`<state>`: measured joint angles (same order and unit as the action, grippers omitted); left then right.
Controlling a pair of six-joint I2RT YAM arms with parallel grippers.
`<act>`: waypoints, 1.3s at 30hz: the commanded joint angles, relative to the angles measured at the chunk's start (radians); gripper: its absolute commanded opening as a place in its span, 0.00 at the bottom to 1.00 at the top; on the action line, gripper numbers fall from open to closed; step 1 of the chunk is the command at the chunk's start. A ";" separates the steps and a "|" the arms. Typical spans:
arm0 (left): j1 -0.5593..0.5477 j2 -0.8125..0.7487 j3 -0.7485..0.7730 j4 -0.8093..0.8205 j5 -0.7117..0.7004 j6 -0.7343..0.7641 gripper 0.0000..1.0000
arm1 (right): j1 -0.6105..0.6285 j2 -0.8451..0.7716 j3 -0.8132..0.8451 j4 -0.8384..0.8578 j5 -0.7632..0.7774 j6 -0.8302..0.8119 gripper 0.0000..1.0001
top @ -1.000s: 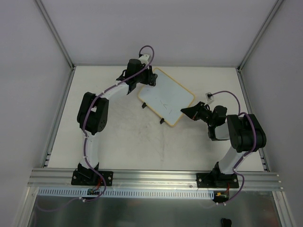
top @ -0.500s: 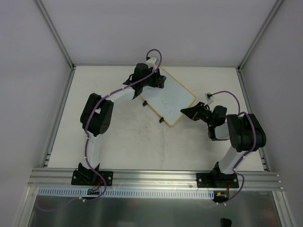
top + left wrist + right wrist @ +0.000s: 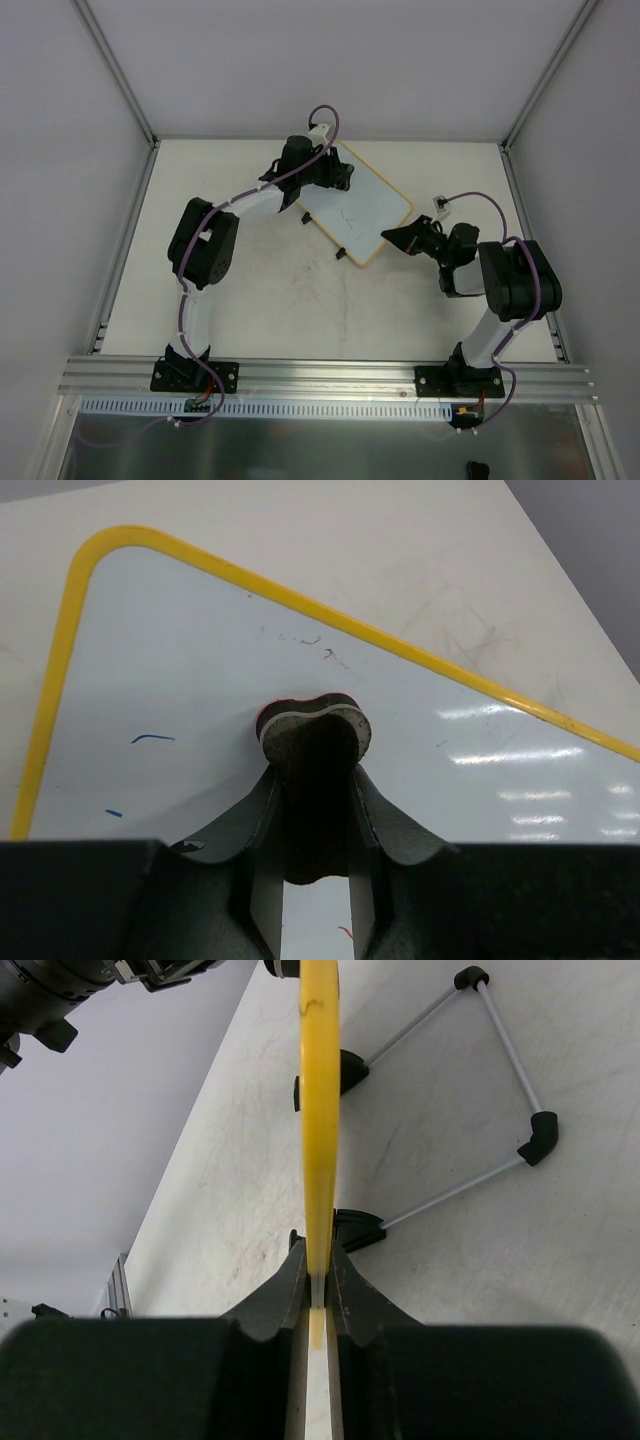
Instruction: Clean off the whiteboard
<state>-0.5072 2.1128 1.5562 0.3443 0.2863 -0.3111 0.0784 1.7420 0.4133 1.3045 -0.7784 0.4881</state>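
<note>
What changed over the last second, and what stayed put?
The left gripper, shut on the eraser, slid rightward from the whiteboard's far-left edge onto its face, mostly in the first half second; its arm swung along. The right gripper stayed clamped on the board's near-right edge, and the board hardly shifted.

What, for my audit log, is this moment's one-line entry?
left hand: eraser on whiteboard | right hand: clamps whiteboard | marks: visible
</note>
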 commanded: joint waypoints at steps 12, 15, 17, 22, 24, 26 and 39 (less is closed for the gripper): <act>0.157 -0.005 -0.102 -0.060 0.025 -0.043 0.00 | -0.002 0.011 0.033 0.226 -0.051 -0.045 0.00; 0.171 -0.013 -0.125 -0.060 0.008 -0.079 0.00 | -0.002 0.013 0.033 0.226 -0.050 -0.046 0.00; 0.171 -0.017 -0.127 -0.076 0.013 -0.088 0.00 | -0.002 0.013 0.033 0.226 -0.051 -0.045 0.00; 0.168 -0.066 -0.180 -0.131 -0.019 -0.155 0.00 | -0.002 0.011 0.032 0.228 -0.047 -0.046 0.00; 0.165 -0.082 -0.226 -0.133 -0.035 -0.181 0.00 | -0.002 0.011 0.032 0.226 -0.048 -0.045 0.00; 0.164 -0.091 -0.255 -0.133 -0.041 -0.194 0.00 | -0.002 0.011 0.032 0.228 -0.047 -0.045 0.00; 0.133 -0.051 -0.190 -0.134 -0.007 -0.186 0.00 | 0.000 0.011 0.033 0.226 -0.050 -0.045 0.00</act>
<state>-0.3489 2.0438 1.3197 0.2741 0.2760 -0.4988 0.0761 1.7458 0.4225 1.3041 -0.7998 0.4858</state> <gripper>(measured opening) 0.225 0.096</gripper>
